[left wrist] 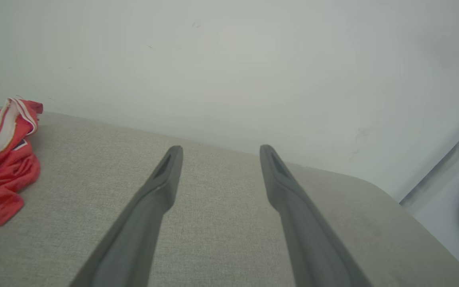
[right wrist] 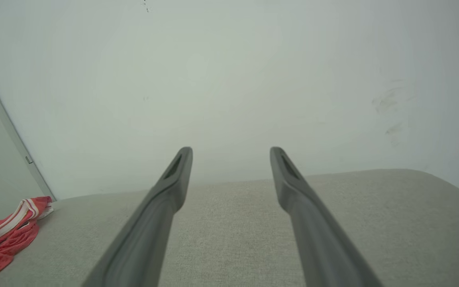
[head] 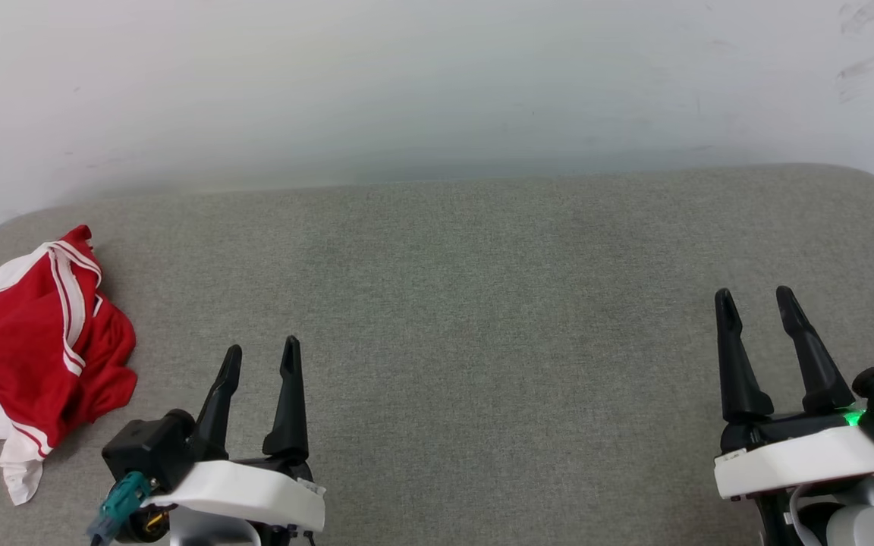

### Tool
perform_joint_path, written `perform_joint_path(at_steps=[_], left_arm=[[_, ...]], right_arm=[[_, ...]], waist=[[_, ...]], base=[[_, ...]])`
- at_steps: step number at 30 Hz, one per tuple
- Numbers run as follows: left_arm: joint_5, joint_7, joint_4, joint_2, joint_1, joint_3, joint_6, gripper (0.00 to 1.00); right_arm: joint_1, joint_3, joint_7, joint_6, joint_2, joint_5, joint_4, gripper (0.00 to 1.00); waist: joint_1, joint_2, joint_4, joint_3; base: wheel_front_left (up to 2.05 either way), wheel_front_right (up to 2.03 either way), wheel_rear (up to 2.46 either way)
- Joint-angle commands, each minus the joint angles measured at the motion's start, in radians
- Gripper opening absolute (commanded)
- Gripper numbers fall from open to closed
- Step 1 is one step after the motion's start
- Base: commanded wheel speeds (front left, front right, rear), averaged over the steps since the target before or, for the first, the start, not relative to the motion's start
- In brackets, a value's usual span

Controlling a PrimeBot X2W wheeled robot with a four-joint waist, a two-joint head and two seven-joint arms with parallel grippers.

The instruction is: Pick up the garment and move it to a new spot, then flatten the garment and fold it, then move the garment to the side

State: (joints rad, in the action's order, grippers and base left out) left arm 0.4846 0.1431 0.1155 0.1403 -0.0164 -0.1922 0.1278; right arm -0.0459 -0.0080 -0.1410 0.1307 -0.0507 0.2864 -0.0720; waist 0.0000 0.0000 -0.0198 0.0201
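Lying in a crumpled heap at the left end of the grey, fabric-covered counter point(head: 482, 303), the garment point(head: 42, 341), red cloth with white panels and red-and-white striped trim, any lettering lost in the folds, is untouched as I look down from the head camera. Nearest to it is my left hand point(head: 262, 346), poised just to the garment's right and a little closer to me, its two dark fingers spread wide and holding nothing. From that wrist the heap sits off at the left margin, not between the fingers. My right hand point(head: 754, 293) hangs well apart at the opposite end of the counter, likewise spread and empty, with the bare middle of the counter between the two. Behind everything runs a plain white wall point(head: 437, 91), lightly scuffed at the right. By my reading the job stands at its very first step: the pick-up has not begun, and no moving, flattening or folding is done. The next move, as I judge it, calls for swinging the left hand leftward over the heap, lowering it, and pinching a high fold, perhaps the striped trim near the top, firmly enough that the loose cloth lifts in one piece. The open centre of the counter looks the natural new spot, within reach of both hands.
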Motion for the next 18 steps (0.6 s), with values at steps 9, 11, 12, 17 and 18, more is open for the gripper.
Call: perform_joint_path(at_steps=[9,11,12,17,18], left_arm=[[-0.096,0.030,-0.009,0.026,-0.019,-0.033,0.032,1.00],[-0.122,0.034,-0.014,0.033,-0.022,-0.046,0.040,1.00],[-0.133,0.037,-0.018,0.036,-0.023,-0.053,0.043,1.00],[-0.174,0.048,-0.045,0.048,-0.031,-0.084,0.057,1.00],[-0.180,0.051,-0.050,0.049,-0.032,-0.088,0.058,1.00]], right_arm=[[0.019,0.019,-0.031,0.000,0.000,-0.110,0.034,1.00],[0.017,0.026,-0.036,0.000,0.000,-0.135,0.041,1.00],[0.016,0.029,-0.038,0.000,0.000,-0.146,0.044,1.00],[0.016,0.036,-0.050,0.000,0.000,-0.194,0.051,1.00],[0.016,0.039,-0.052,0.000,0.000,-0.205,0.051,1.00]], waist=[[0.0000,0.0000,-0.004,0.000],[0.0000,0.0000,-0.005,0.001],[0.0000,0.0000,-0.005,0.001],[0.0000,0.0000,-0.007,0.000],[0.0000,0.0000,-0.007,0.000]], base=[[0.00,0.00,0.00],[0.00,0.00,0.00],[0.00,0.00,0.00],[0.00,0.00,0.00],[0.00,0.00,0.00]])
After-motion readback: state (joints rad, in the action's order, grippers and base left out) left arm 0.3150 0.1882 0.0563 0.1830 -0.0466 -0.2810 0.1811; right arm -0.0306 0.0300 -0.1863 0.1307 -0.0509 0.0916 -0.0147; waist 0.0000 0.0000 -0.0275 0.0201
